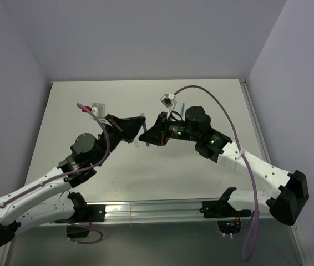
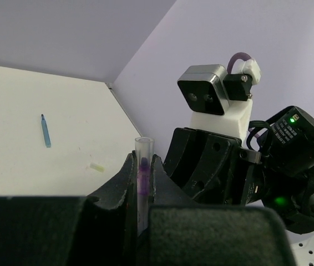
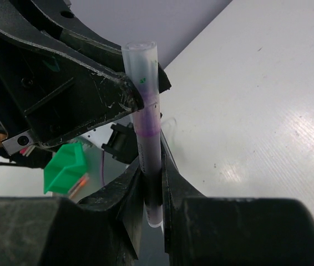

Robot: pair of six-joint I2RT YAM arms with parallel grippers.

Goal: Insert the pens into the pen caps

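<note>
My two grippers meet above the middle of the table. My left gripper (image 1: pixel 136 132) (image 2: pixel 143 160) is shut on a clear pen cap (image 2: pixel 144 148), held upright. The grey-purple pen's tip (image 2: pixel 143 177) sits inside that cap. My right gripper (image 1: pixel 150 136) (image 3: pixel 152 172) is shut on the grey-purple pen (image 3: pixel 150 145) lower down its barrel. The cap (image 3: pixel 141 61) covers the pen's upper end, with the left fingers (image 3: pixel 99 91) beside it. A blue pen (image 2: pixel 45 131) and a small pale cap (image 2: pixel 96 167) lie on the table behind. The yellow pen is not in view.
The white table (image 1: pixel 84 99) is walled at the back and both sides. The blue pen (image 1: pixel 182 107) lies behind the right wrist. A metal rail (image 1: pixel 151 209) runs along the near edge by the arm bases.
</note>
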